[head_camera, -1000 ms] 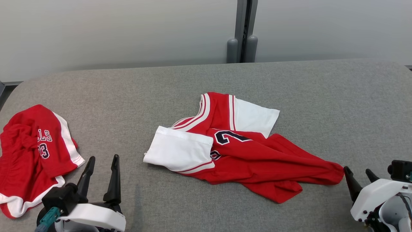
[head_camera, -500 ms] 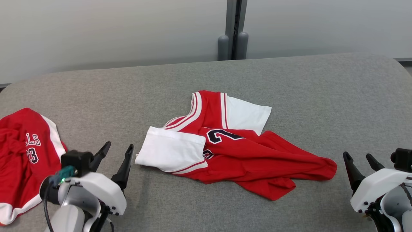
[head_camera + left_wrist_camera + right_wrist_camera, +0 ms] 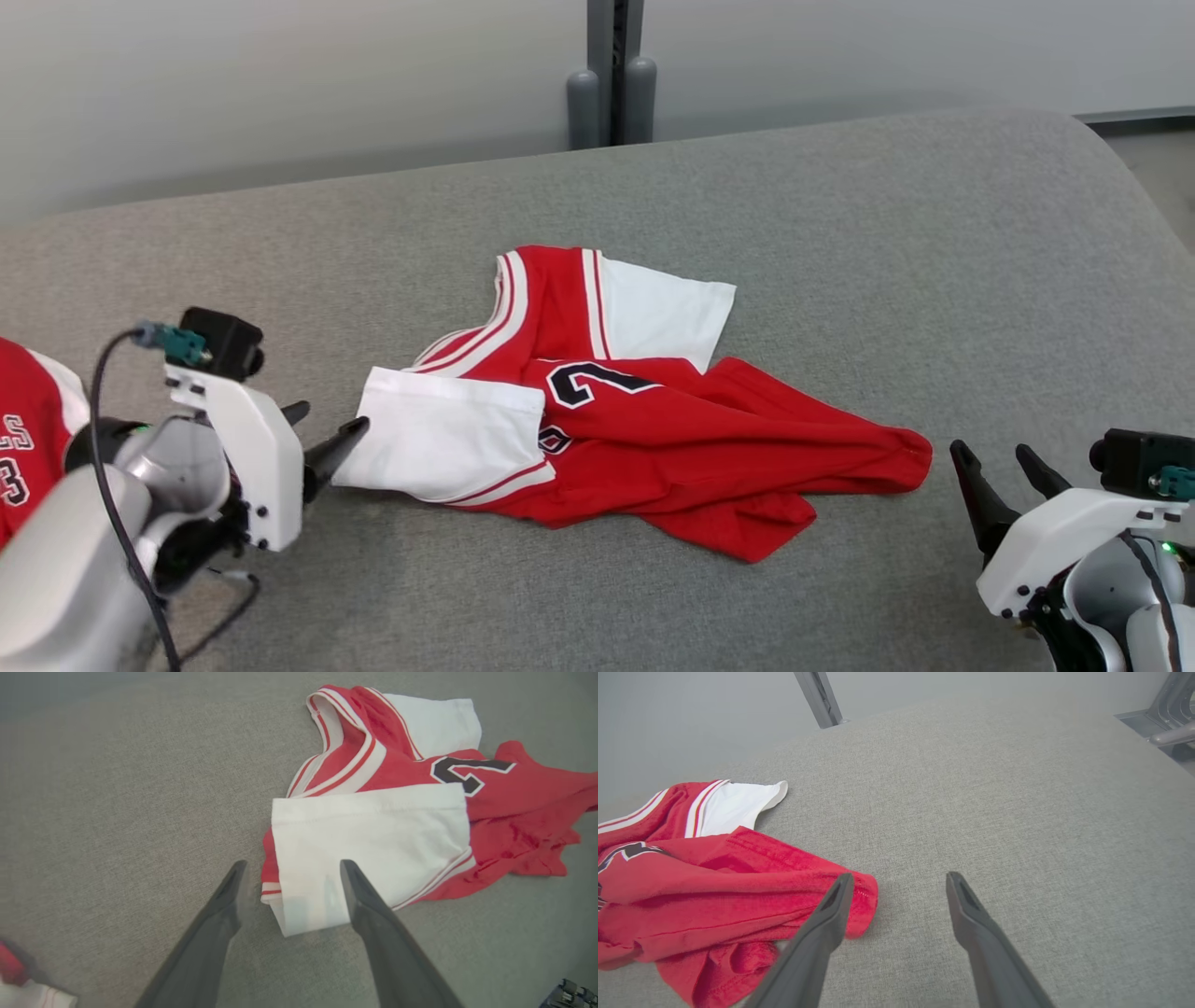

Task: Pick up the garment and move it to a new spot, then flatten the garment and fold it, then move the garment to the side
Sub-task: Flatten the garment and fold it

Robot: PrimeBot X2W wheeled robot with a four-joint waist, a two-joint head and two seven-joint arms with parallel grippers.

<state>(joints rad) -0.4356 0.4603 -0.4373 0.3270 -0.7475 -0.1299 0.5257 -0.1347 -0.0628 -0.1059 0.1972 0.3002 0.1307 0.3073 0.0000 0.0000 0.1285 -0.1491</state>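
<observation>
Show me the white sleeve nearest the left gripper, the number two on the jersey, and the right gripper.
white sleeve [image 3: 373, 844], left wrist view, middle of the white panel.
number two [image 3: 588, 381], head view, on the dark numeral.
right gripper [image 3: 987, 448], head view, midway between its fingertips.

Lighting is bright, even and diffuse, with no glare on the grey surface [image 3: 840, 280]. Shadows under the jersey [image 3: 653, 439] are faint and soft-edged. The left wrist view is slightly soft overall, and the dark fingers [image 3: 205, 947] blur toward the bottom edge in both wrist views.
</observation>
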